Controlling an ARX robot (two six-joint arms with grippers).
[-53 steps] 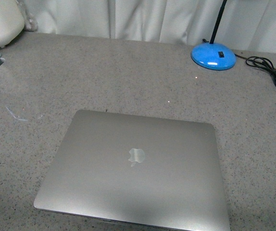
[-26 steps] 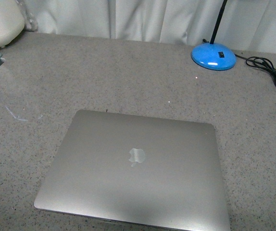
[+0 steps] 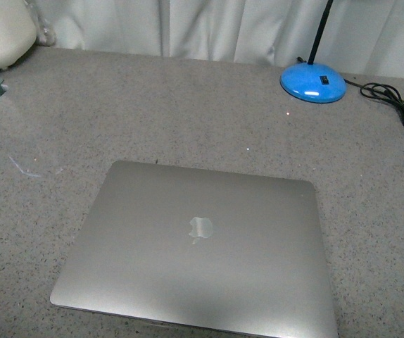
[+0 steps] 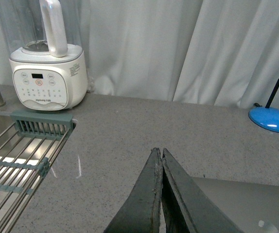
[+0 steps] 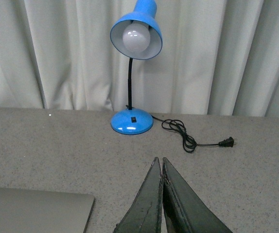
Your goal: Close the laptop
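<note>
A grey speckled countertop (image 3: 188, 105) fills the front view, backed by a white curtain (image 3: 209, 28). On it, near the front edge and a little right of centre, lies the laptop (image 3: 195, 246) — lid down flat, silver-grey, the apple logo facing up. Nothing touches it, and neither arm shows in the front view.

At the far left corner of the counter stands a white blender (image 4: 48, 73) with a button panel on its base, and just beside it a sink (image 4: 13, 165) with a wire rack across it. At the far right stands a blue desk lamp (image 5: 132, 73), its round base on the counter and its shade holding a white bulb; its black cord (image 5: 188, 138) lies coiled next to the base, the plug lying loose on the counter.

The left gripper (image 4: 160, 158) hangs above the counter with its two dark fingers pressed together, clenched on nothing — a corner of the laptop's lid shows just beyond it. The right gripper (image 5: 159, 167) is likewise clenched and empty, held above the counter with the laptop's corner off to one side and the lamp well beyond.
</note>
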